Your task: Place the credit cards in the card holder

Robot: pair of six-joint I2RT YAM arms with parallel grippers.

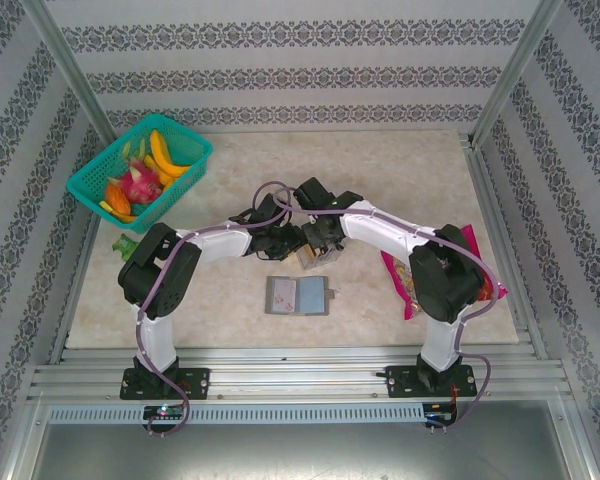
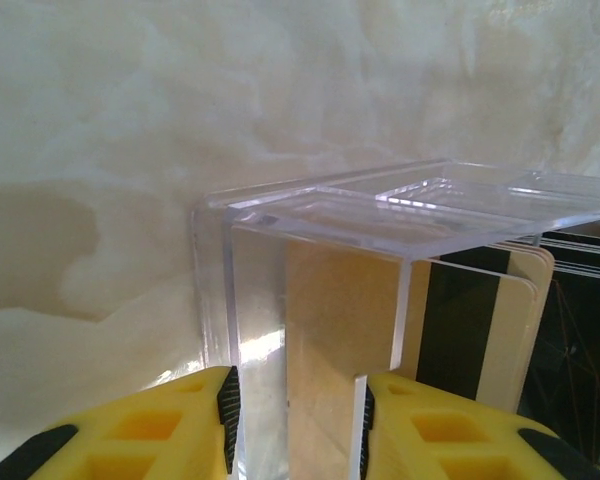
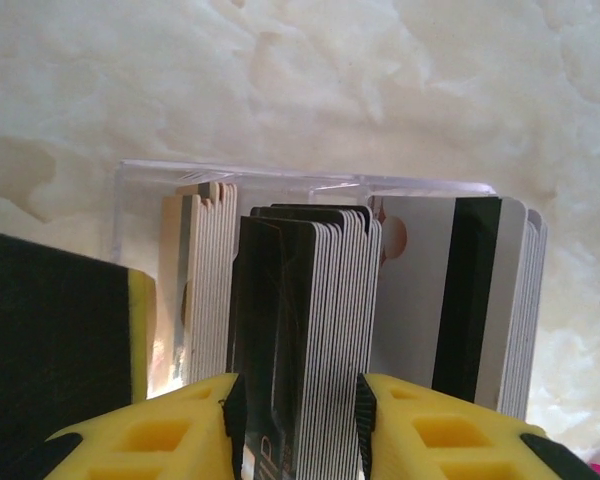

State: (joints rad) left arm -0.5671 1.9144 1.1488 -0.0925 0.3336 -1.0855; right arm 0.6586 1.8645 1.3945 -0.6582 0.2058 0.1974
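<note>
The credit cards stand on edge in a clear plastic tray at the middle of the table. My right gripper is part open over a dark stack of cards. A pale stack stands to its left and white cards with a black stripe to its right. My left gripper is closing on the end of the tray, with a tan card between the pads. From above, both grippers meet over the tray. The grey card holder lies flat just in front.
A teal basket of toy fruit stands at the back left. A colourful candy bag lies under the right arm. A green item lies beside the left arm's elbow. Patterned walls enclose the table on three sides.
</note>
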